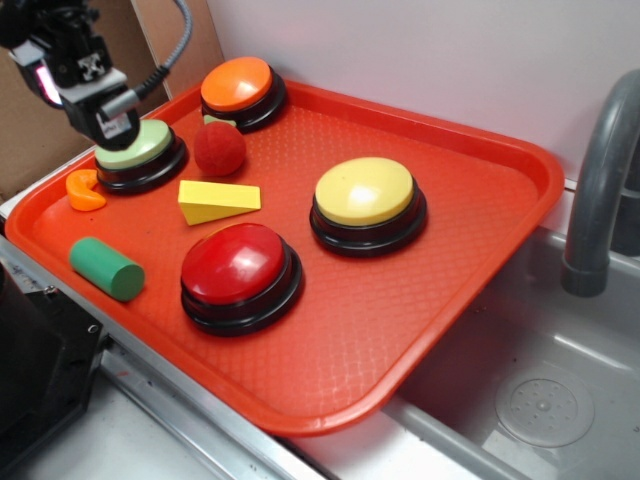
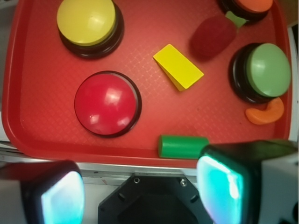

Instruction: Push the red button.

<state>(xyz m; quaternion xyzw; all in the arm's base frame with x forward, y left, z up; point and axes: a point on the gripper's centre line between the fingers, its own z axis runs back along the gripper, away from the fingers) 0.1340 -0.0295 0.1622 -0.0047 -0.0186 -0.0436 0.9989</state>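
Hovering high at the far left corner of the red tray (image 1: 480,300), my end effector (image 1: 112,128) has not yet touched anything, so the whole push is left to do. In the wrist view my two fingers (image 2: 223,186) stand wide apart with nothing between them, so I am open and empty. The red button (image 1: 240,275) sits on the near side of the tray, its glossy dome on a round black base, apparently unpressed. From the exterior view I hang above the green button (image 1: 142,152), and the red one lies well apart from me, past the yellow wedge (image 1: 216,200) and beside the green cylinder (image 1: 106,268). The yellow button (image 1: 366,203) stands just behind it. I judge I must cross over and come down on the dome.
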